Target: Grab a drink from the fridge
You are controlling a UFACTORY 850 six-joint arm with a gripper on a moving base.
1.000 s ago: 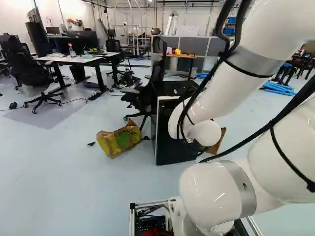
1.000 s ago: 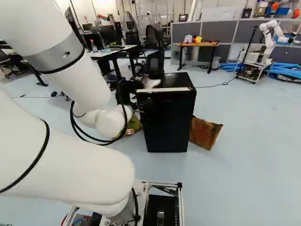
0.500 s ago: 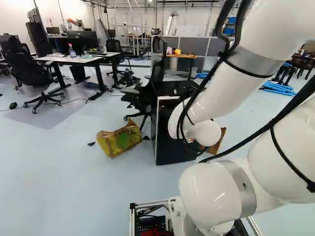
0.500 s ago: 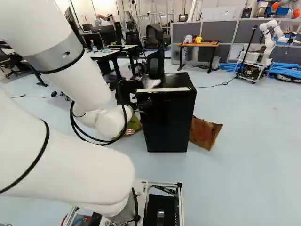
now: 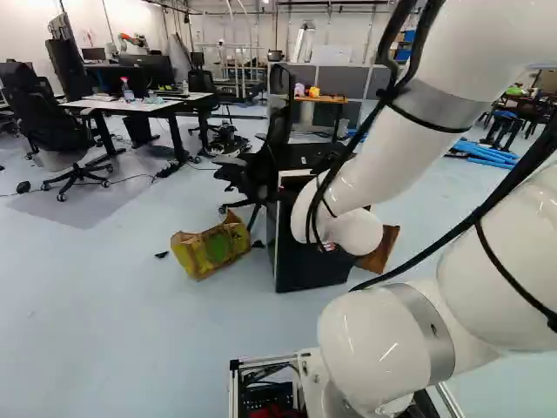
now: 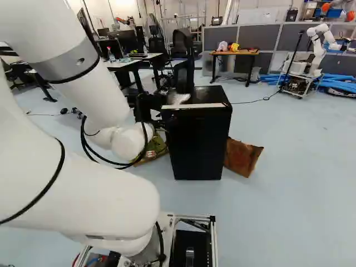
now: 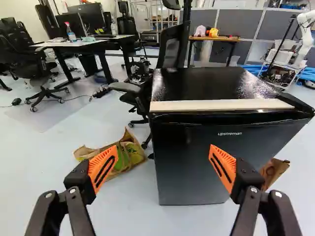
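The arm (image 5: pixel 396 148) now sits slightly farther left than half a second ago; the base and closed mini fridge (image 7: pixel 197 147) hold position — door access remains pending. Forearm slopes down; the end effector (image 7: pixel 163 150) stands wide and empty, facing the fridge — drink not visible
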